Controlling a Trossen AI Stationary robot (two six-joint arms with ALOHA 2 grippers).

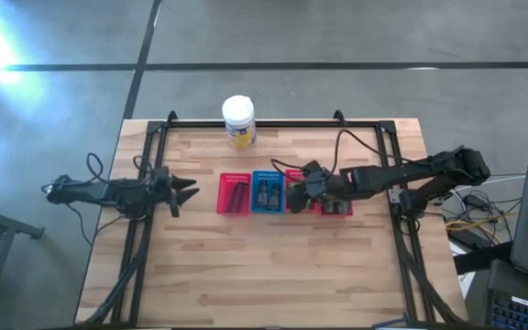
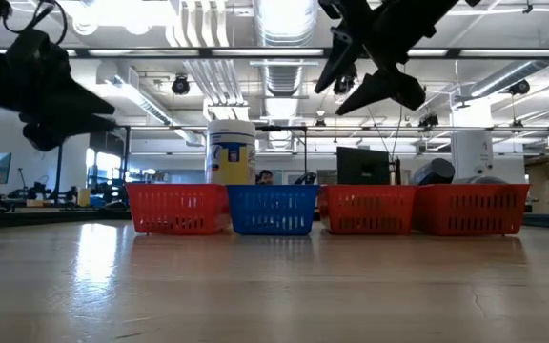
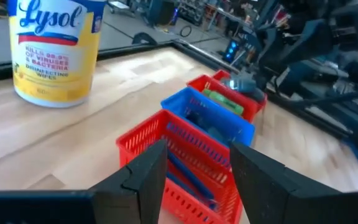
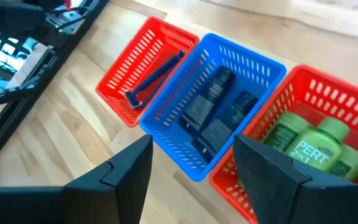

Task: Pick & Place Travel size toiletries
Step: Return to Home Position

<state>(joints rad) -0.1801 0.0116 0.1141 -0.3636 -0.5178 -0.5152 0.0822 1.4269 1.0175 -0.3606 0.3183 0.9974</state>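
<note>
**While both tools hang open, the toiletries lie sorted in four baskets**

As the low view looks across the wooden tabletop (image 1: 273,275), it first meets a row of four mesh baskets (image 2: 273,211) standing side by side at mid-table. The left tool (image 3: 197,152) hovers off the row's left end, pointing at it, with its fingers spread and holding nothing. The right tool (image 4: 192,149) hangs above the middle red basket (image 4: 340,84), well clear of its rim, and its fingers are likewise apart and empty.

Each basket holds its own kind of toiletry. The left-end red basket (image 4: 120,93) holds two slim dark blue pieces (image 4: 157,78) lying aslant. The blue basket (image 4: 173,149) beside it holds dark flat packs (image 4: 213,102) laid alongside one another. The middle red basket holds bright green bottles (image 4: 309,146) lettered PERT. In the right-end red basket (image 2: 472,210), grey rounded bottles (image 2: 437,172) stick up above the rim.

Behind the row, a white jar (image 1: 238,119) with a yellow label stands upright near the tabletop's far edge, well apart from the baskets. Beyond it, ceiling ducts (image 2: 284,38) and lights fill the room.
</note>
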